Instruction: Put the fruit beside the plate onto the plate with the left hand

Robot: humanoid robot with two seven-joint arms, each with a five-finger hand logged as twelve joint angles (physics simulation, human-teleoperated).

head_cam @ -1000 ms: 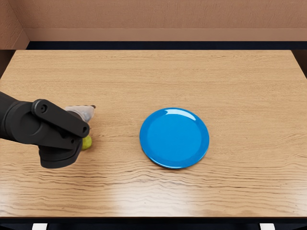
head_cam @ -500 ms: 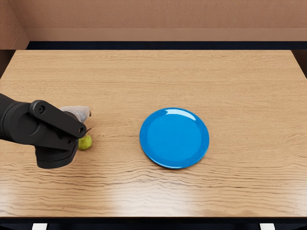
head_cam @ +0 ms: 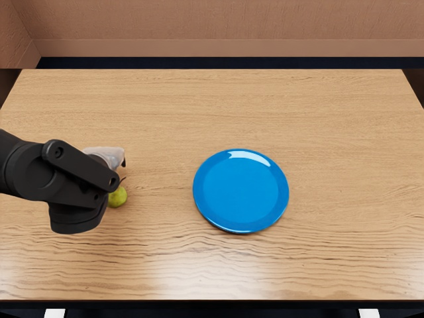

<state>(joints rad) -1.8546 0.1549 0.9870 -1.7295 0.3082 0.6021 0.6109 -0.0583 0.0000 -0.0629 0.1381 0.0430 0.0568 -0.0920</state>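
1. Since a second ago, my left hand (head_cam: 105, 158) has edged back toward the left, uncovering more of the fruit (head_cam: 118, 197). Over the last half second almost nothing shifts.
2. Head view: the fruit lies on the table (head_cam: 212, 112), well left of the blue plate (head_cam: 241, 190) and right against my dark wrist. My forearm hides the grip, so I cannot tell whether the hand holds it or is loose.
3. I judge this the grasping step. Next comes a sure hold, a lift, then a carry rightward over the plate.
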